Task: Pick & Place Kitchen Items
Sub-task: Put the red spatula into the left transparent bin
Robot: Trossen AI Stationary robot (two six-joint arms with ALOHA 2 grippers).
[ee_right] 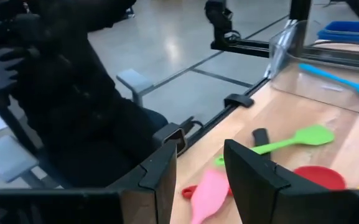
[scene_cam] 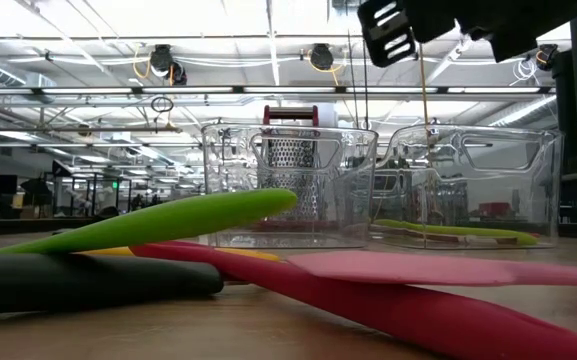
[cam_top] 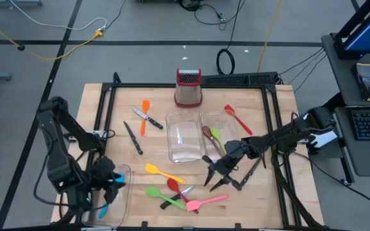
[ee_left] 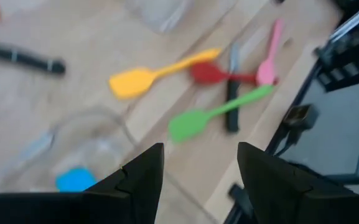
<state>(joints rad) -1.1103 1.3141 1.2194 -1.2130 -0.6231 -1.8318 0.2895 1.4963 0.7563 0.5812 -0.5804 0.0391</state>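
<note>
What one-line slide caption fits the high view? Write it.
Right gripper hovers beside scattered utensils; left gripper waits over a clear tray.

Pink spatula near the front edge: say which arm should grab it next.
Right. The right gripper hangs open just beside the pink spatula, which shows directly past its fingers in its wrist view. The left gripper is over the tray at the table's left front, farther off.

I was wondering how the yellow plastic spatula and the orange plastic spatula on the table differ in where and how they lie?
The yellow plastic spatula lies toward the table's front, between the clear plastic trays and the pile of green, red and pink utensils; the orange plastic spatula lies farther back, left of the metal grater. The yellow one runs nearly crosswise; the orange one runs front to back, beside a black-handled knife. Both lie flat on the wood, outside any tray.
</note>
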